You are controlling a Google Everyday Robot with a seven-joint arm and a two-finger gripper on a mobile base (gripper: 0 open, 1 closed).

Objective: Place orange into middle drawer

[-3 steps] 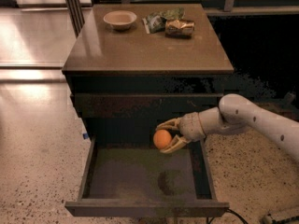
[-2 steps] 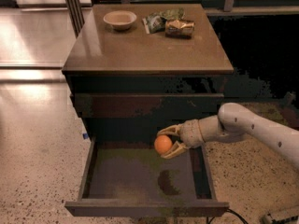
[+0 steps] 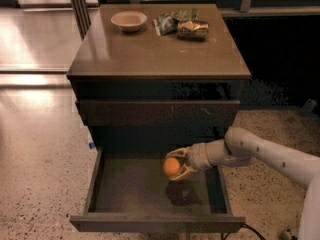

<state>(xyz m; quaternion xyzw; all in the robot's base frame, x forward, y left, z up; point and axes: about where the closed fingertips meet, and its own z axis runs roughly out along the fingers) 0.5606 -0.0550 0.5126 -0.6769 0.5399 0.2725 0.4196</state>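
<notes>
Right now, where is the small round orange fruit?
In the camera view, the small round orange fruit is held by the gripper above the floor of the open dark-brown wooden drawer, right of its centre.

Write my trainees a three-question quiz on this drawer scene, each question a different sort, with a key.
1. True or false: the middle drawer is closed.
2. The bowl stands on: A the cabinet top; B the room's floor; C the drawer's bottom.
3. Fill in: the gripper, over the open drawer, is shut on the ___.
Key: 1 false; 2 A; 3 orange.
</notes>
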